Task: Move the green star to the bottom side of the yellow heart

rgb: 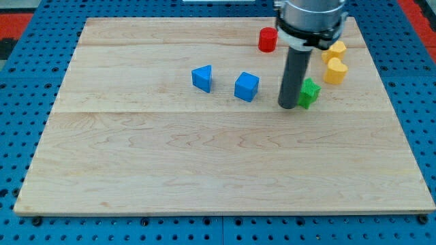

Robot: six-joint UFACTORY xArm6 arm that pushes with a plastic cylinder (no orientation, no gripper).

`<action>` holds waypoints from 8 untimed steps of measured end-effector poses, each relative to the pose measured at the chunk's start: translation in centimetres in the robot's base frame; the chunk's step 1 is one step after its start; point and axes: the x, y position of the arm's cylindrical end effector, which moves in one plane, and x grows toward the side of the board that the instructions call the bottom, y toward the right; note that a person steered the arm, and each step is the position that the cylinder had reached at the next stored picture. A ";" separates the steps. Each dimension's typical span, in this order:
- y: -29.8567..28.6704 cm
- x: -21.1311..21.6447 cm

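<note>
The green star (310,92) lies at the view's right of the wooden board, partly hidden on its left side by my rod. My tip (287,106) rests on the board right against the star's left side. The yellow heart (334,71) lies just up and to the right of the star, a small gap apart from it. A second yellow block (334,49) sits directly above the heart.
A red cylinder (268,39) stands near the view's top, left of my rod. A blue cube (246,86) and a blue triangular block (202,78) lie to the left of my tip. The board's right edge (395,102) runs close beyond the yellow blocks.
</note>
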 end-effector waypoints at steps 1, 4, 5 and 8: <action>2.4 0.0; -1.2 -1.9; 0.8 -1.9; 8.8 -1.6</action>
